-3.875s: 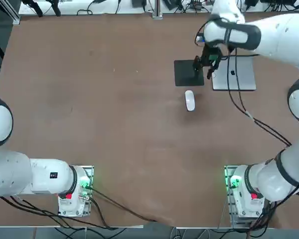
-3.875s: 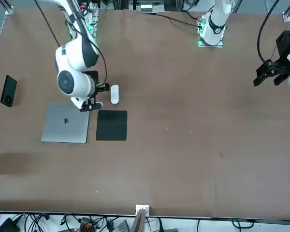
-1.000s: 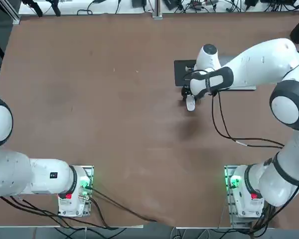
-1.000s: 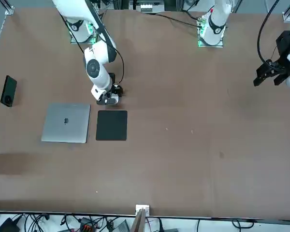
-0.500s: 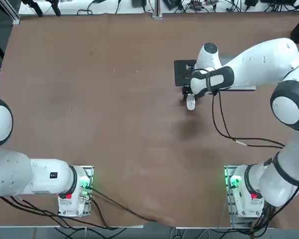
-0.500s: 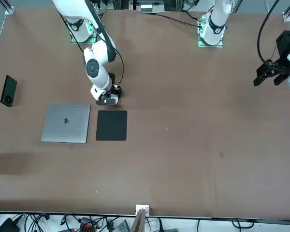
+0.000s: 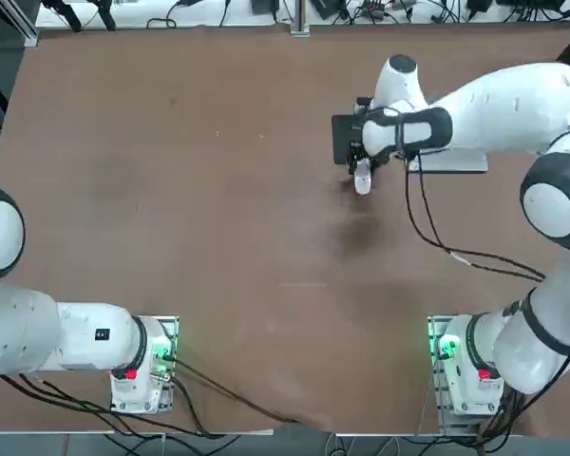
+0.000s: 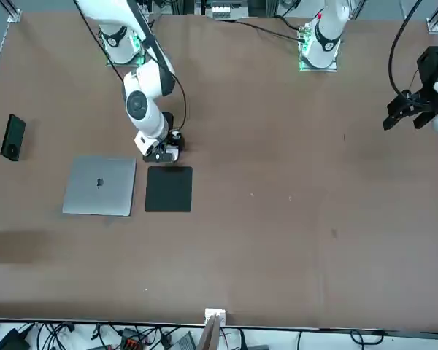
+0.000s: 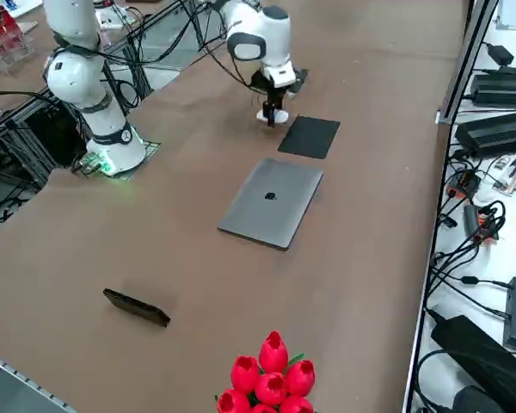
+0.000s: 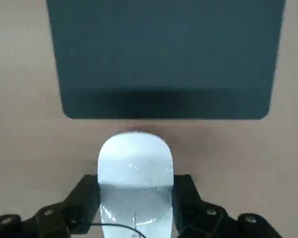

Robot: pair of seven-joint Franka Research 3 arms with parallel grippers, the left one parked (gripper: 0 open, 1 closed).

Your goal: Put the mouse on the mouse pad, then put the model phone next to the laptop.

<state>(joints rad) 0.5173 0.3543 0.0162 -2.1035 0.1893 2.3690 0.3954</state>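
The small white mouse [image 10: 135, 163] sits between my right gripper's [image 10: 135, 198] black fingers [image 10: 87, 196], which are shut on its sides. It hovers just short of the near edge of the black mouse pad [image 10: 164, 54]. In the top view the mouse [image 7: 362, 179] is right below the pad [image 7: 345, 138], and my arm covers most of the silver laptop [image 7: 451, 161]. The front view shows the pad [image 8: 168, 189] and the laptop [image 8: 100, 185] side by side. The dark model phone [image 8: 12, 136] lies apart, beyond the laptop, on its long edge on the table.
Red tulips [image 9: 269, 379] stand at the table's edge past the phone [image 9: 137, 307]. Cables and boxes line the table's far side [image 9: 490, 138]. The arm bases [image 7: 461, 366] are bolted at the near edge.
My right gripper has come down and closed on the mouse. Laptop, pad and phone have not moved.
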